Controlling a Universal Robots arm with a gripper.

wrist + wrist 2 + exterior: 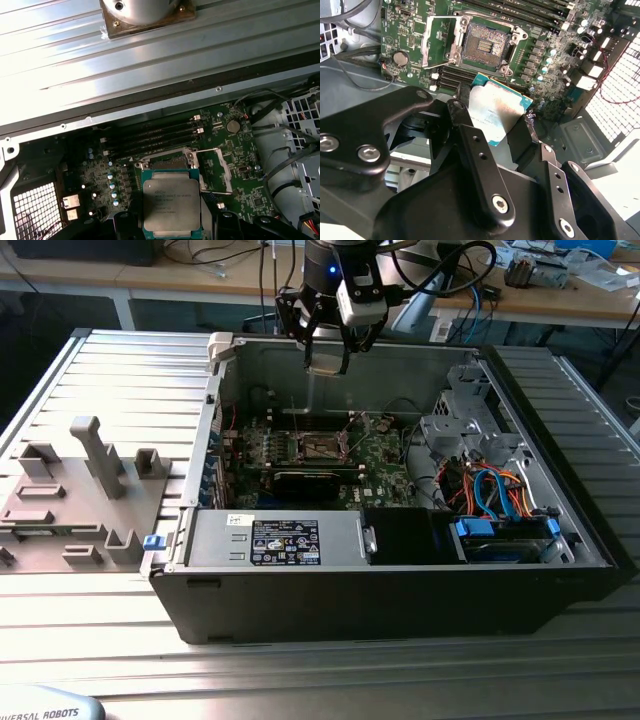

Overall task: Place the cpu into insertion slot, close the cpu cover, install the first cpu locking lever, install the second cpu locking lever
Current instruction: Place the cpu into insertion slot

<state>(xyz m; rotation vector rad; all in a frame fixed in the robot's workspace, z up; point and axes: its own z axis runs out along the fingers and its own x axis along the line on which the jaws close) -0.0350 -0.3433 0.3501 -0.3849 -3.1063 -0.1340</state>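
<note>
**CPU HELD ABOVE OPEN SOCKET; NO STEP OF THE TASK COMPLETE**

Nearest element: the gripper (495, 122); its two black fingers (470, 135) are closed to a narrow width on opposite edges of the cpu (497, 112). The plate is clamped between them with its silvery face showing in both wrist views.

Position of the cpu: carried in the air, clear of the board. In the first wrist view it overlaps the near edge of the insertion slot (167, 162). In the second wrist view the insertion slot lies apart from the plate and further off, so the two are judged not yet in contact.

Condition of the socket: the dark contact field is exposed and unoccupied; the cpu cover (437, 47), a silvery frame, is swung open to one side of the socket. The locking levers cannot be identified with certainty, and with the cover open they are judged unlatched.

Beyond the socket: the green motherboard (385, 455) with its row of long memory slots (155, 135); then the computer case (400, 570), lying open on the ribbed metal table (350, 670). In the exterior view the gripper hangs over the far wall of the case, above the board.

Progress: placing the cpu is in hand but not finished. Closing the cover and latching the two levers are outstanding.
</note>
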